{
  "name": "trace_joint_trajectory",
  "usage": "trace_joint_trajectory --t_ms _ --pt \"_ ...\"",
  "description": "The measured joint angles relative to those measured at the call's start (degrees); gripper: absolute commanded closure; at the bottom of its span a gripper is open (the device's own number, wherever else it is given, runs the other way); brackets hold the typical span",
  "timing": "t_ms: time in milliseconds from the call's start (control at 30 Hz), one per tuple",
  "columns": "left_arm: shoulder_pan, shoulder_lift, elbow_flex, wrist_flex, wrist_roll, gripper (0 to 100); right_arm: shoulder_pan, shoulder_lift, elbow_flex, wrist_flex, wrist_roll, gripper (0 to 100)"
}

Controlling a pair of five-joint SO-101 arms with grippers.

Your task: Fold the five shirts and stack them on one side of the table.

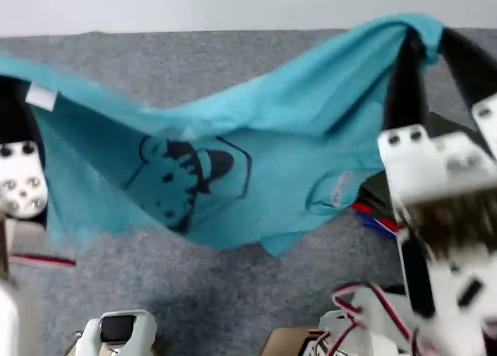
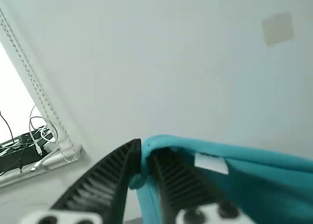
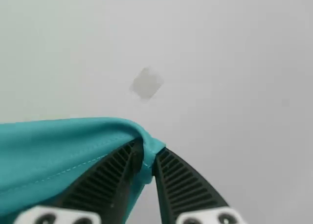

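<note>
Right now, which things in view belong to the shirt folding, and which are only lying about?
Belong to the job:
teal shirt, held up over the table; left gripper and right gripper, each shut on its edge; red and blue cloth beneath, perhaps another shirt.

Lying about:
brown box; cables by the window.

Shirt (image 1: 256, 130) between left hand (image 2: 143, 153), right hand (image 3: 148, 153)

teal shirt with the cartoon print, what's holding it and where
The teal fabric shirt is held by both: left gripper pinches its edge beside the white label, right gripper pinches the opposite end's edge.
</note>
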State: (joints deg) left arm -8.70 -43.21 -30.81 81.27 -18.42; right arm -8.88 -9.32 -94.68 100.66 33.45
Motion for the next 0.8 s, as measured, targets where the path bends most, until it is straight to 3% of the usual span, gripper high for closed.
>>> trace_joint_trajectory --t_ms 200,467,800 --pt "0.0 -0.1 -6.5 6.7 0.0 99 0.0 -8.4 4.7 0.0 0.1 98.8" --pt "0.0 -0.4 -10.5 8.1 0.0 99 0.0 -20.4 16.7 -1.8 0.1 98.8" --pt "0.0 1.2 -0.4 8.1 0.0 99 0.0 -22.9 44.7 -4.4 0.1 98.8"
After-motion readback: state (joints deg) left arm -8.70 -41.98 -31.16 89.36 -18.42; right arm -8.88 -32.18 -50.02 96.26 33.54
